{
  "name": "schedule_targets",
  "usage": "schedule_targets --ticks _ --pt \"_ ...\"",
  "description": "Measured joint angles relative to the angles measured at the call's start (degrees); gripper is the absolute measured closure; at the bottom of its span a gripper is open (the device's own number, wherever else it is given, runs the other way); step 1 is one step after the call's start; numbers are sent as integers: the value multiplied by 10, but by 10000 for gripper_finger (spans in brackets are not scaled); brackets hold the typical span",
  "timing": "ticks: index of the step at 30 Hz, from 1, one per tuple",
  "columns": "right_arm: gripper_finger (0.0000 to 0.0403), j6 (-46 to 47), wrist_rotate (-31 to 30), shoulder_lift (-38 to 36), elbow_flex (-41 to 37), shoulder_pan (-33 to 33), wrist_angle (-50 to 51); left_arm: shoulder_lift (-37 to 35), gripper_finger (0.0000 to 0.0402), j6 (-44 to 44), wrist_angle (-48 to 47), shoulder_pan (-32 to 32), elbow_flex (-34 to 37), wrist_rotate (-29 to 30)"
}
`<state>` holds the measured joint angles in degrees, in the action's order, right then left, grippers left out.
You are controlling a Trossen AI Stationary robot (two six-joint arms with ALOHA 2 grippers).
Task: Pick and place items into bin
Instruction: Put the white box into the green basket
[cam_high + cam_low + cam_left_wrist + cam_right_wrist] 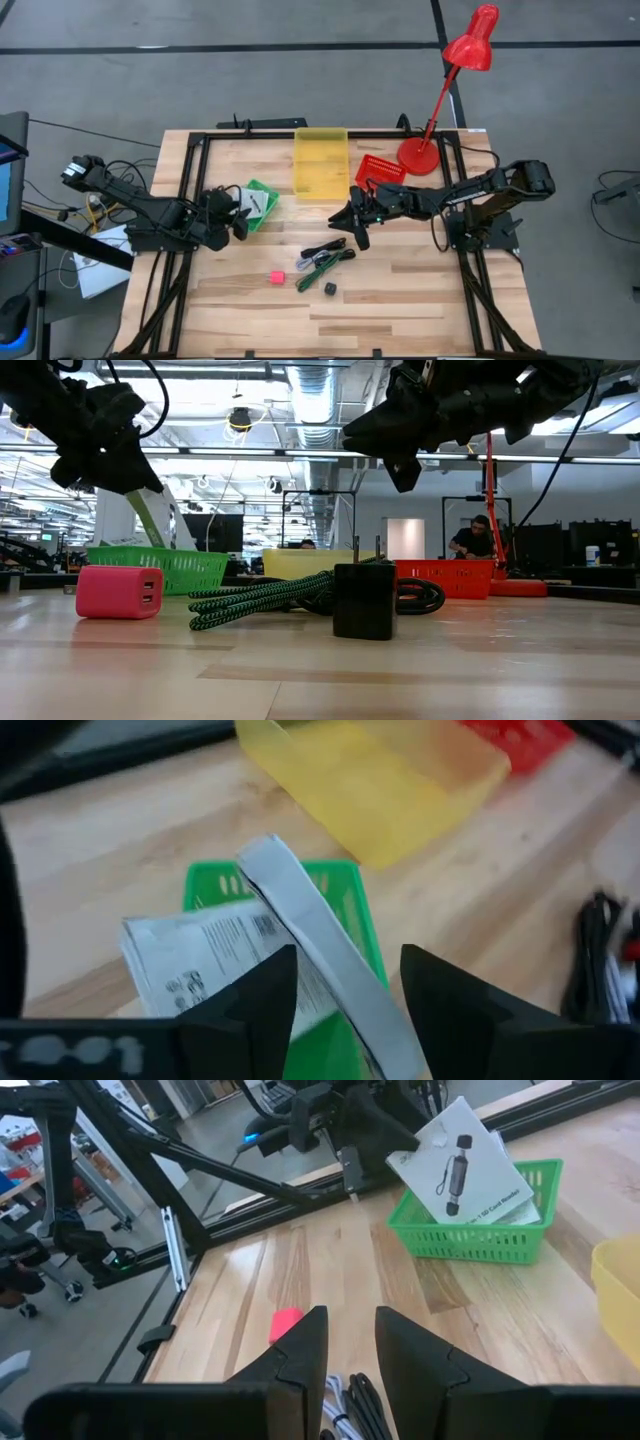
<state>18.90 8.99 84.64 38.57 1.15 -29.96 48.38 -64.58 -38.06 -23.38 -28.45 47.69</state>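
Holding two white packets (462, 1165), green basket (478, 1240); yellow bin (320, 162) seemingly empty

The left arm reaches in from its side, its claw (243, 214) raised off the tabletop (400, 300) with fingers (250, 1010) parted. The right arm stretches toward the middle, its claw (357, 228) angled downward, fingers (300, 1350) slightly apart, gripping nothing.

1. From above you see even, bright light on the desk (400, 300), with faint, soft shadows.
2. At desk height, ceiling lights (240, 420) glare behind both arms, leaving them as dark silhouettes.
3. In your left wrist view, the white packet (320, 960) and yellow bin (380, 780) are blurred.
4. Your right wrist view is sharper; the wood shows pale glare.
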Motion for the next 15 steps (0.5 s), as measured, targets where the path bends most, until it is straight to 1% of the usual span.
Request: schedule_targets --ticks 2,6,15 --pt "321 -1 0 0 0 0 7 0 230 18 0 0 0 -27" --pt "321 -1 0 0 0 0 17 0 230 31 0 0 0 -49" --pt "321 -14 0 0 0 0 17 0 229 69 -8 0 0 -54"
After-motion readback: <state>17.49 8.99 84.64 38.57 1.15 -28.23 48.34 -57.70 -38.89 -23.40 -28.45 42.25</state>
